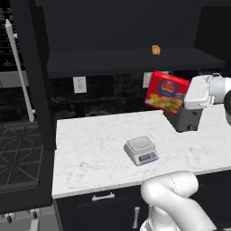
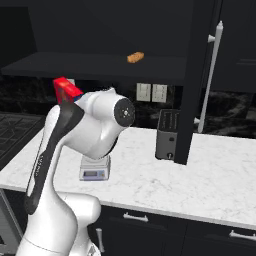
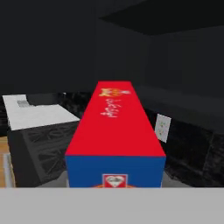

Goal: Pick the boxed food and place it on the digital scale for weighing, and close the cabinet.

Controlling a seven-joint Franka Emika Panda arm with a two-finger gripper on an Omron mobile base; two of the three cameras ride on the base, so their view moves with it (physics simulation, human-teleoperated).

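The boxed food (image 1: 166,92), a red carton with a yellow picture, hangs tilted in the air over the right part of the counter, in front of the black toaster. My gripper (image 1: 185,97) is shut on its right end, and the fingers are hidden behind the carton. In the hand view the boxed food (image 3: 114,131) stretches away from me, red on top with a blue near panel. A red corner of the boxed food (image 2: 66,89) peeks out behind my arm. The digital scale (image 1: 141,150) sits bare on the counter, lower left of the carton. Both cabinet doors stand open: left door (image 1: 31,72), right door (image 2: 199,75).
A tiny orange item (image 1: 155,49) lies on the open cabinet shelf. The black toaster (image 2: 167,134) stands at the back of the white marble counter (image 1: 85,144). A stove (image 1: 18,155) lies to the left. The open doors' silver handles (image 1: 18,67) jut out at arm height.
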